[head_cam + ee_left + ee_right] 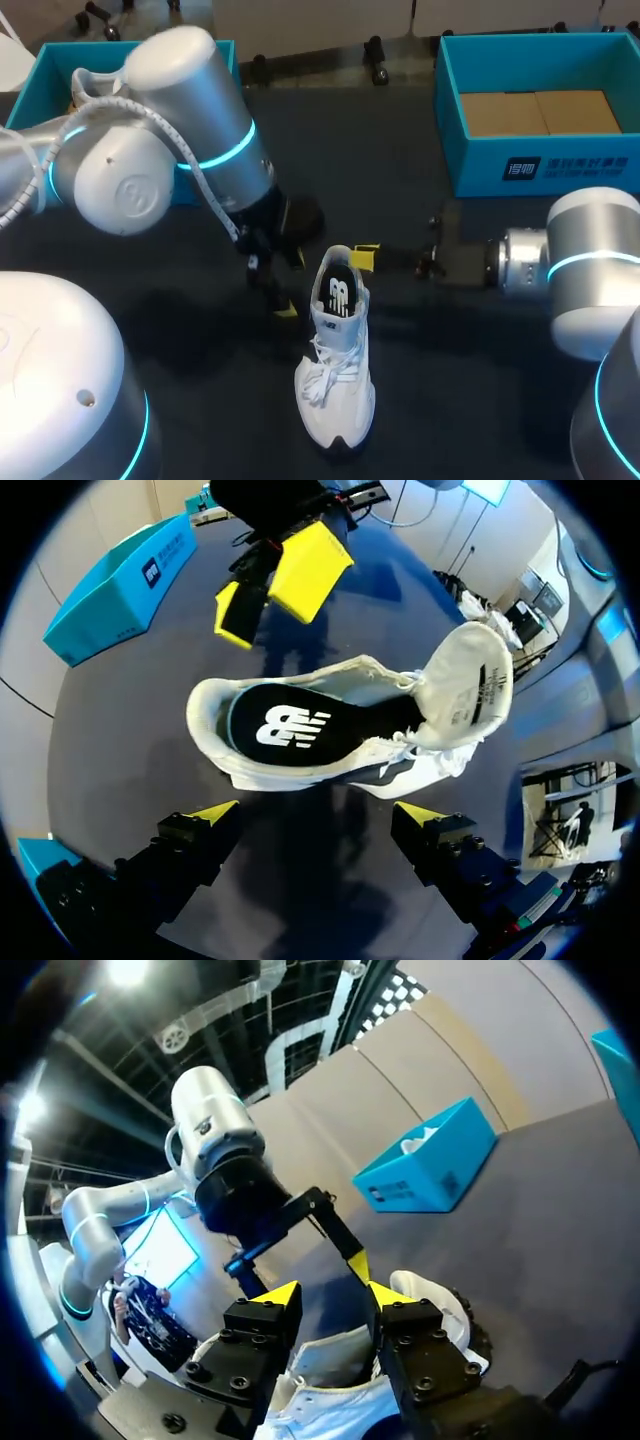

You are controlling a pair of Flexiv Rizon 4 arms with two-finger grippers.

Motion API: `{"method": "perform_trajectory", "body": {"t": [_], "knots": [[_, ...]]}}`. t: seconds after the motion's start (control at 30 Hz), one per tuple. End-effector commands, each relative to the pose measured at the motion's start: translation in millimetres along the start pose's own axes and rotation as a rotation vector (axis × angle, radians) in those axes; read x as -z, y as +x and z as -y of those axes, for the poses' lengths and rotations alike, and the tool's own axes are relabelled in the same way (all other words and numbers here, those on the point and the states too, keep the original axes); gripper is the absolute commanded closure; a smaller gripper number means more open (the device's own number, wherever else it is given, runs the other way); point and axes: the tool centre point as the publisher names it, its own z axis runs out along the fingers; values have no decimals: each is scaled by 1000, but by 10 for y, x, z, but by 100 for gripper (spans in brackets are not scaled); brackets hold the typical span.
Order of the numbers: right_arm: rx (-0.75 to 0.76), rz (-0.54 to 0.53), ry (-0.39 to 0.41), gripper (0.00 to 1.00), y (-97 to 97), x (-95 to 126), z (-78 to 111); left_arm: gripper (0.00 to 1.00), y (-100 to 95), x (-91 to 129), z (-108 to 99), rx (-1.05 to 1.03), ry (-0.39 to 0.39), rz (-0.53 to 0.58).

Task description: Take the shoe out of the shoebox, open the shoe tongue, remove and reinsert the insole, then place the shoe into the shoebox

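Shoe lay open ahead of the spread fingers

The left gripper (318, 820) hung over the dark table (120, 740) with its two yellow-tipped fingers (215, 813) set wide apart and nothing held between them. Just ahead of the fingertips lay the white shoe (260, 770), its mouth turned up toward the hand. The black insole (290, 725) with its white mark sat inside, plainly in view. The tongue (470, 690) was folded back toward the toe, its inner face showing. Beyond the heel, farther from the hand, the right gripper (275, 590) hovered, its yellow pads apart and clear of the shoe. Well past it, off to one side, stood a teal shoebox (120, 590)
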Motion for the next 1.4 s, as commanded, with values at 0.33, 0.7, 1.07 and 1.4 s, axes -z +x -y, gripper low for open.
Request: {"method": "perform_trajectory", "body": {"t": [0.33,0.7,1.07,1.4], "knots": [[-17,157,67,70,144,270,-114,0,-147,693,-358,-71,-6,-63],[-21,286,155,100,202,292,-209,0,-268,1022,-678,-150,-52,-59],[-97,344,277,100,197,293,-369,0,-504,1378,-998,-167,-94,-33],[-235,182,454,100,106,296,-460,0,-536,1480,-1056,-142,-81,-27]]}}
